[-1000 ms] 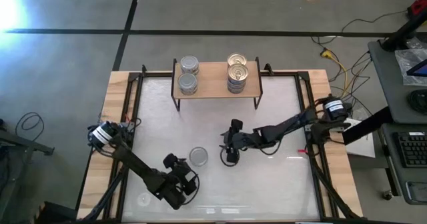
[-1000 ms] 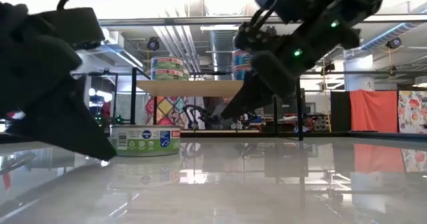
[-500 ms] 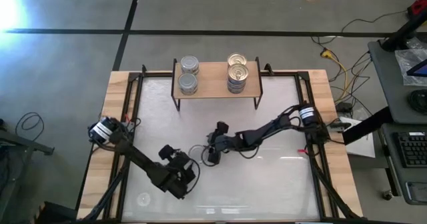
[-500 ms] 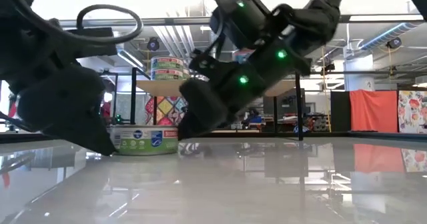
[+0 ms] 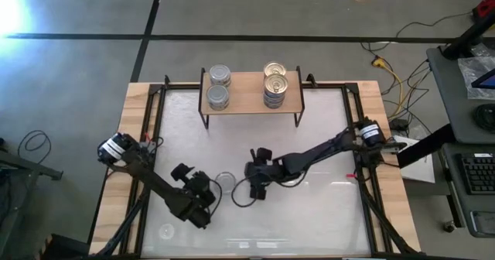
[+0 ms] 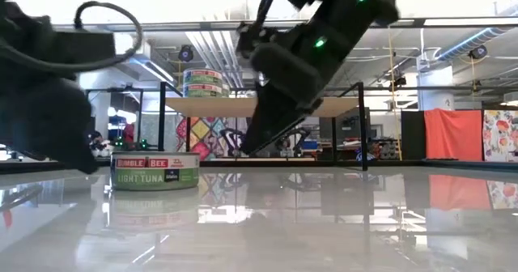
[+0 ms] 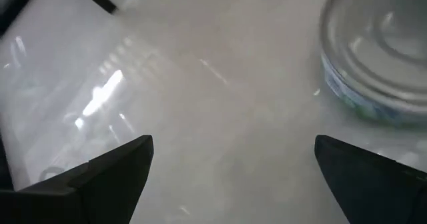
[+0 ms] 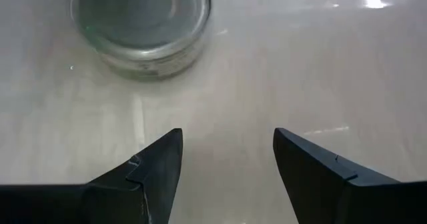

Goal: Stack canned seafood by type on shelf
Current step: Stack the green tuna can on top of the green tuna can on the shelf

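Tuna can (image 5: 225, 181) upright on white table (image 5: 325, 213), well in front of wooden shelf (image 5: 247, 91), silver-grey top up. Left gripper (image 5: 203, 200) just beside can, jaws spread wide, holding nothing. Right gripper (image 5: 256, 189) near can on opposite side, jaws partly open, empty. On shelf: silver-topped cans (image 5: 219, 87) at one end, gold-topped cans (image 5: 274, 83) at other.

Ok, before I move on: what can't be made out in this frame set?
- Loose can on the table: partly covered by the left arm in the high view; cut by the frame edge in the left wrist view.
- Shelf stacks: the high view shows tops only, so can count per stack is unclear; in the low view the right gripper blocks the gold-topped cans.
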You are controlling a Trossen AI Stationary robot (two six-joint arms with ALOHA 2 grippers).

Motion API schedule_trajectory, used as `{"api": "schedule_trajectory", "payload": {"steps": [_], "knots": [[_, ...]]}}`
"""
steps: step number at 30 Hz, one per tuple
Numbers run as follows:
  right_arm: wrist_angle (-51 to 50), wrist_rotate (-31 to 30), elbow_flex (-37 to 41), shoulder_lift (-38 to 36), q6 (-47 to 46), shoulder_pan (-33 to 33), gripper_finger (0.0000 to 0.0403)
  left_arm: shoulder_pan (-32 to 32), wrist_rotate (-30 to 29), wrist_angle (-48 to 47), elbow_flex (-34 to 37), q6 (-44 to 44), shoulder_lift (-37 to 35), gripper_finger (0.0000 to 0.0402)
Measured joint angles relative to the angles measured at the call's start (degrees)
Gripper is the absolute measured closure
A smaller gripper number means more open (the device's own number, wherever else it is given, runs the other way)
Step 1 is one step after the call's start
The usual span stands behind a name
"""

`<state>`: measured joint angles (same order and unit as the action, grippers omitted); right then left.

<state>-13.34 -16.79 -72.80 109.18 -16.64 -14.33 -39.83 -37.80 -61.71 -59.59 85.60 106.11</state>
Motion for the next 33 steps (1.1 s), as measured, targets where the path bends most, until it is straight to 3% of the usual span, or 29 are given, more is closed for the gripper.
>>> {"api": "schedule_trajectory", "payload": {"steps": [2, 7, 10, 15, 19, 24, 33], "knots": [[1.79, -1.31, 1.28, -1.21, -0.12, -1.16, 0.0177, -1.47, 0.89, 0.81, 0.87, -0.36, -0.86, 0.0002], [14.63, -11.52, 4.8, 0.21, -0.54, -2.48, 0.0177, -3.24, 2.13, 6.59, 5.53, 2.3, -3.27, 0.0002], [21.05, -13.2, 6.42, 2.62, -0.15, -2.06, 0.0177, -3.65, 0.13, 20.84, 9.72, -4.26, -5.34, 0.0002], [16.96, -12.77, 7.96, 2.91, -2.67, -3.17, 0.0177, -3.52, 3.76, 42.7, 17.56, -17.31, -9.44, 0.0002], [17.19, -12.82, 10.55, 1.61, -2.87, -5.34, 0.0177, -3.74, 6.25, 44.99, 22.19, -19.95, -14.88, 0.0002], [24.37, -13.1, 13.1, 2.32, -5.1, -6.15, 0.0177, -2.76, 2.13, 50.48, 28.89, -23.43, -20.27, 0.0002], [29.37, -12.8, 15.98, 2.44, -7.15, -6.19, 0.0177, -2.89, 2.66, 53.67, 31.57, -24.87, -18.19, 0.0017]]}}
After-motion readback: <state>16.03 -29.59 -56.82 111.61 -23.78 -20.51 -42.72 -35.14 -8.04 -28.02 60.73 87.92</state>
